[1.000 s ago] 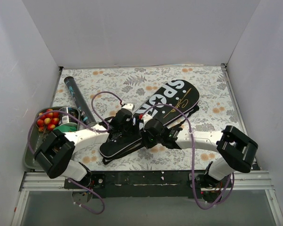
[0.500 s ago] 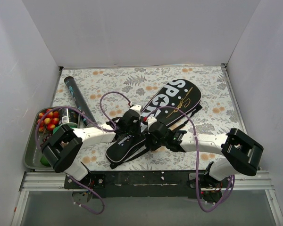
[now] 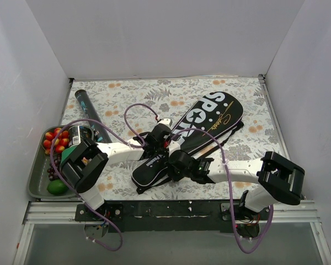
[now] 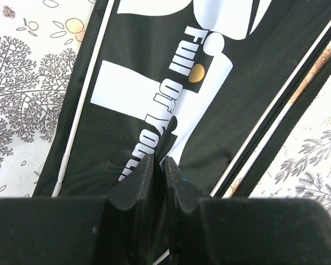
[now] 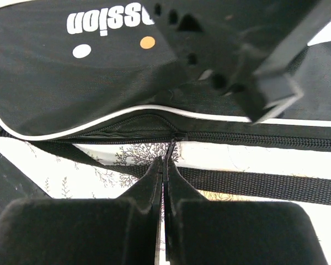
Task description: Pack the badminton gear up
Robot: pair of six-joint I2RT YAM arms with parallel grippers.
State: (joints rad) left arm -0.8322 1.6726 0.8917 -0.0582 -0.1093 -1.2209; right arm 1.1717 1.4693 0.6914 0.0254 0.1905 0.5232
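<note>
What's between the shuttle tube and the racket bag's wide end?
Top view: between shuttle tube and racket bag, just floral tablecloth under a purple cable loop.

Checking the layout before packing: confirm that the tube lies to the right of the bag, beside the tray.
Wrong side. The tube lies to the left of the bag, beside the tray, as the top view shows.

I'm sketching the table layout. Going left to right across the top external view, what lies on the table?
Tray holding fruit and a can → dark shuttle tube → black racket bag.
</note>
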